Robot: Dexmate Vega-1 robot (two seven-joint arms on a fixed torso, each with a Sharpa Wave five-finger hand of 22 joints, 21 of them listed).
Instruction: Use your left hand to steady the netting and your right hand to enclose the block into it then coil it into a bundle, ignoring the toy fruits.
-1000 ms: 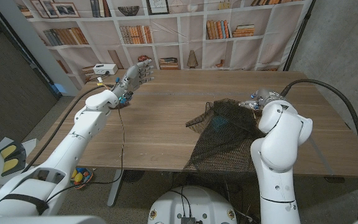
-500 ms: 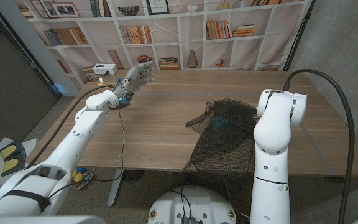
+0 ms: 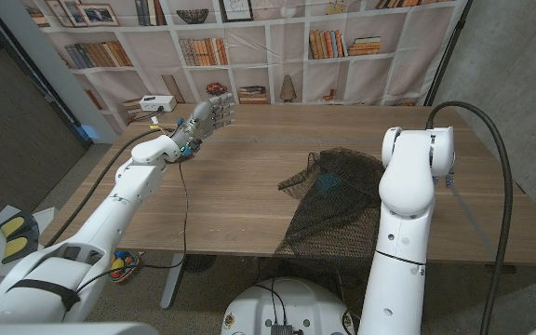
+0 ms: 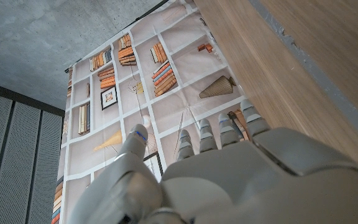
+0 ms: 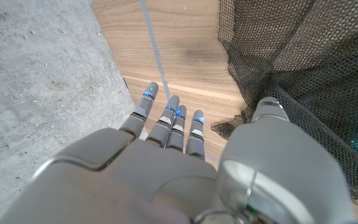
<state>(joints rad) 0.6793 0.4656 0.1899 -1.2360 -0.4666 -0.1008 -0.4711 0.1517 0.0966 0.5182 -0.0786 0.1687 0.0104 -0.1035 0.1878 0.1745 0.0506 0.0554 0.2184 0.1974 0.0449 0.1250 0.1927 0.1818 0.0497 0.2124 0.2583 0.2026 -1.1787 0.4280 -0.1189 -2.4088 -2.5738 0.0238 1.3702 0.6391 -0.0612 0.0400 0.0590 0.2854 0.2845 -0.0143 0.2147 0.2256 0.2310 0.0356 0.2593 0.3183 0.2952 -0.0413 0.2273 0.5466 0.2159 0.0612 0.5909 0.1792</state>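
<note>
The dark netting (image 3: 338,207) lies crumpled right of the table's middle and hangs over the front edge. A teal block (image 3: 328,182) shows through the mesh. My right arm (image 3: 415,177) stands upright just right of the netting. In the right wrist view my right hand (image 5: 173,155) has straight, spread fingers holding nothing; it hangs over bare wood near the table's edge, with the netting (image 5: 303,62) beside its thumb. My left hand (image 3: 210,110) hovers open at the table's far left, well away from the netting; the left wrist view shows this hand (image 4: 229,168) beside the table (image 4: 303,62).
A white box (image 3: 156,103) sits by the table's far left corner. A black cable (image 3: 184,200) hangs from my left arm across the wood. Another thick cable (image 3: 505,186) loops beside my right arm. A bookshelf backdrop stands behind the table.
My right arm has swung upright and turned, so its hand right of the netting is now hidden behind the arm in the head view. The left arm has stayed still.
</note>
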